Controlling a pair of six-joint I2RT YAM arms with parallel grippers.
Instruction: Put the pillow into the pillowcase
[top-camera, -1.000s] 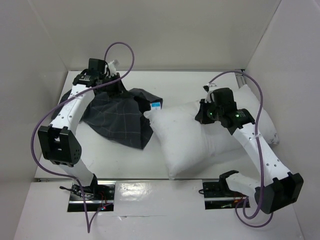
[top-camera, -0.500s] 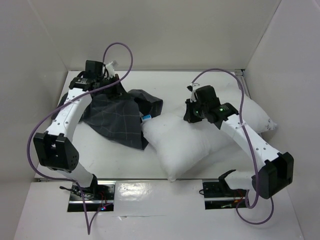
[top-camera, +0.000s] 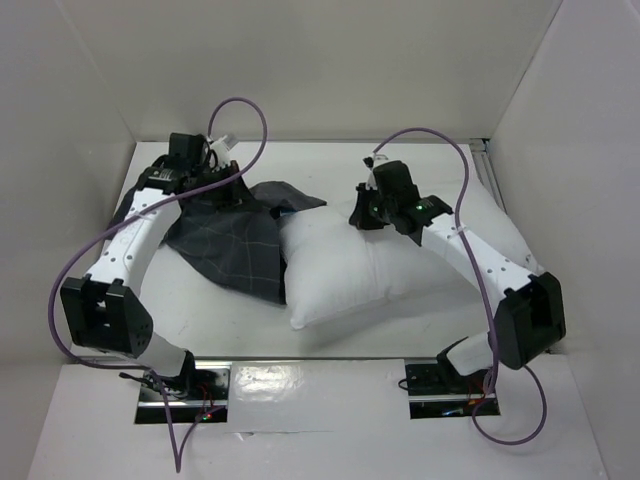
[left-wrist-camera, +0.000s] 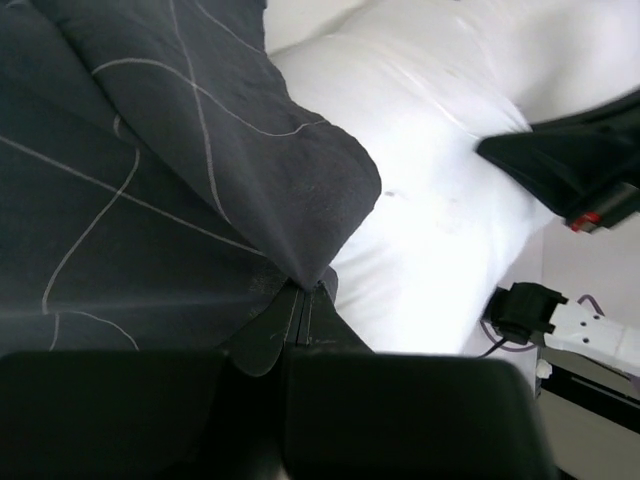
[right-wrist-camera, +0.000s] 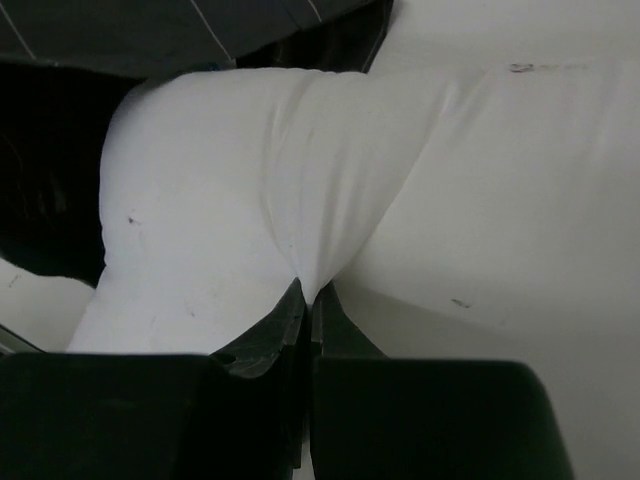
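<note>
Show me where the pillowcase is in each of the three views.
Top external: the pillowcase lies left of centre.
Left wrist: the pillowcase fills the upper left.
Right wrist: the pillowcase is a dark strip at the top edge.
Shared landmark: the pillow beside it.

The pillow (top-camera: 380, 270) is plump, rectangular and plain white. It lies slanted, its near-left corner towards the front and its other end far to the right, with a pinched ridge of fabric along its far edge. The pillowcase (top-camera: 235, 235), dark grey with thin pale grid lines, lies rumpled just left of it. One flap is raised and overlaps the pillow's far-left corner.
</note>
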